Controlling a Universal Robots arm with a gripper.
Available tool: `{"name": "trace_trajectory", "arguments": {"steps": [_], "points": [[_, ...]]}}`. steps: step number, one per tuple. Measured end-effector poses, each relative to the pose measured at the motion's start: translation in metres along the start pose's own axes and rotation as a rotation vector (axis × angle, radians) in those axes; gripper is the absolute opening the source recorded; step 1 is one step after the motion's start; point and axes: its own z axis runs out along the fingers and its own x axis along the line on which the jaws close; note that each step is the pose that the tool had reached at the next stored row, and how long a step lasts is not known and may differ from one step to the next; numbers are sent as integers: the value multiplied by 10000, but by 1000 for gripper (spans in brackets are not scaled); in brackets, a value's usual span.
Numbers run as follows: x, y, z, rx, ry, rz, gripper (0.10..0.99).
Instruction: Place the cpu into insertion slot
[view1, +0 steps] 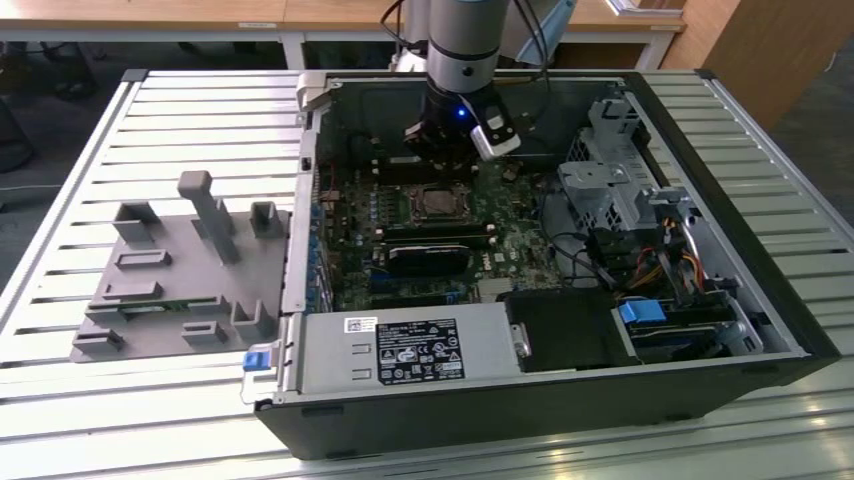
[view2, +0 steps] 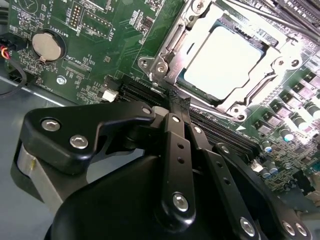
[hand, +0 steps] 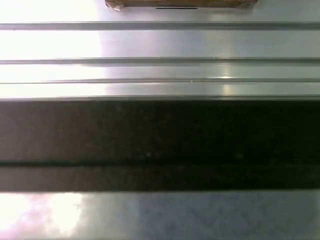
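Resting in insertion slot (view2: 227, 60), cpu (view2: 223, 64) just beyond end effector (view2: 179, 102), fingers together, empty.

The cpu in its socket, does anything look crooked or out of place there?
Nothing stands out. In the second wrist view the cpu lies flat and square inside the insertion slot, its edges parallel to the metal frame. The claw sits shut beside the socket, holding nothing.

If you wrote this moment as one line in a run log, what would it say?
cpu: seated in insertion slot | gripper: shut, empty, above the board beside the slot | computer case: open
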Motion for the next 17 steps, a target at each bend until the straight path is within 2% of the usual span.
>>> {"name": "trace_trajectory", "arguments": {"steps": [2,3,9,12,17], "points": [[-1,2,0,19,-3,-1,106],[-1,3,0,72,-3,-2,106],[1,25,29,514,-15,-8,106],[1,31,38,570,-16,-9,106],[1,36,50,591,-13,-9,106]]}}
